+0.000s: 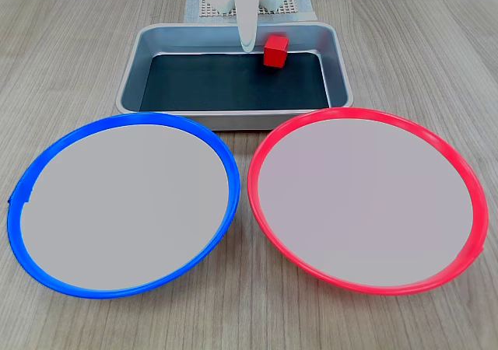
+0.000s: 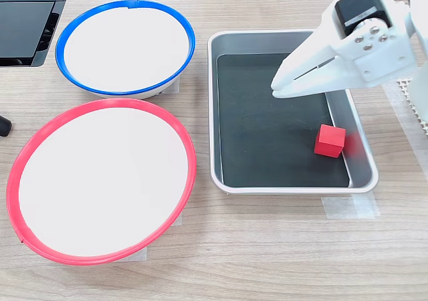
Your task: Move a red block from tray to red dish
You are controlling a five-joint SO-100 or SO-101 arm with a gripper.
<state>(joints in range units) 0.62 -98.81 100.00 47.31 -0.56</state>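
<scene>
Pale wood-grain tabletop; clear tape strips hold the tray down, seen only in the second exterior view. Grey metal tray, black bottom: the red block sits inside against the far wall, just right of centre, in the first exterior view. Red dish and blue-rimmed plate both bare. White gripper hovers over the tray, jaws nearly together, gripping nothing, apart from the block. A dark device appears only in the second exterior view, top left.
</scene>
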